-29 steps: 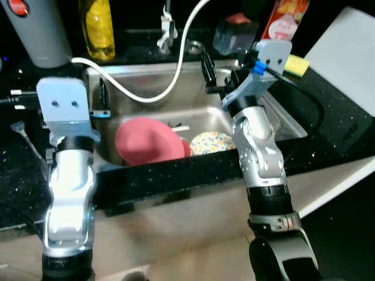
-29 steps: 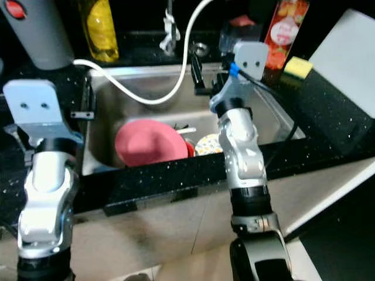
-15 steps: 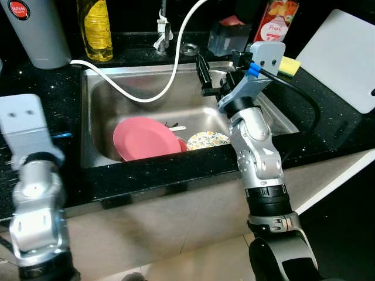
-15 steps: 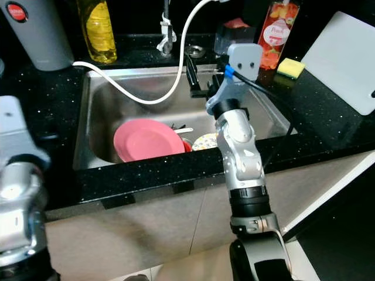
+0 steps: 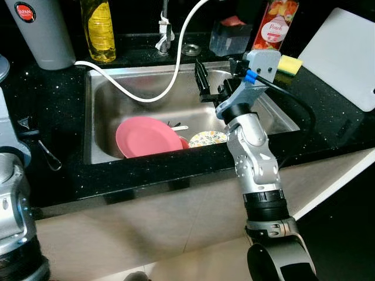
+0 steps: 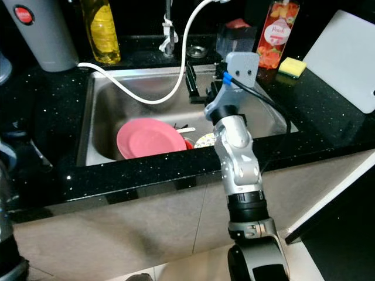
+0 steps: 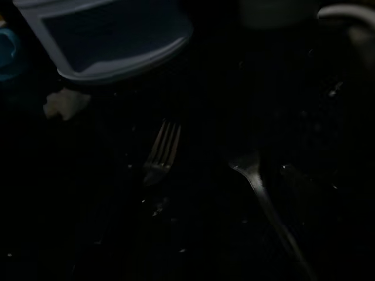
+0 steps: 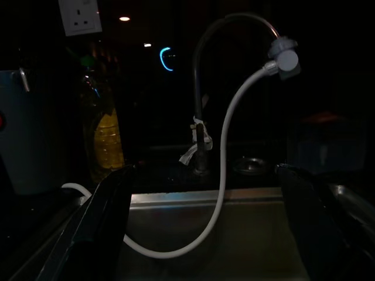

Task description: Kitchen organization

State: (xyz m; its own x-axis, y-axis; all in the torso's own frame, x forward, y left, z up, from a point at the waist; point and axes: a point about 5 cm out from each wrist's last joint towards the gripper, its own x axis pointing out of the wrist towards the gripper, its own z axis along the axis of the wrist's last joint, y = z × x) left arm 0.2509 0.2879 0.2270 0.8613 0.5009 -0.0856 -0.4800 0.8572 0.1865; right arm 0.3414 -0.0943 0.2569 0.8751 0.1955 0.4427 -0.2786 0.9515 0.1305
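Note:
A pink plate leans in the steel sink, with a flower-patterned plate beside it toward the right. My right gripper hovers above the sink's right half, open, its fingers spread wide with nothing between them and pointing toward the faucet. My left arm is at the left edge of the counter. Its wrist view looks down on a fork and a spoon lying on the dark countertop.
A white hose loops from the faucet into the sink. Behind the sink stand a grey canister, a yellow bottle, a clear container and a red bottle. A yellow sponge and a white cutting board lie on the right.
My left arm has swung from in front of the sink down to the far left edge. The right arm stays over the sink. The camera has shifted slightly.

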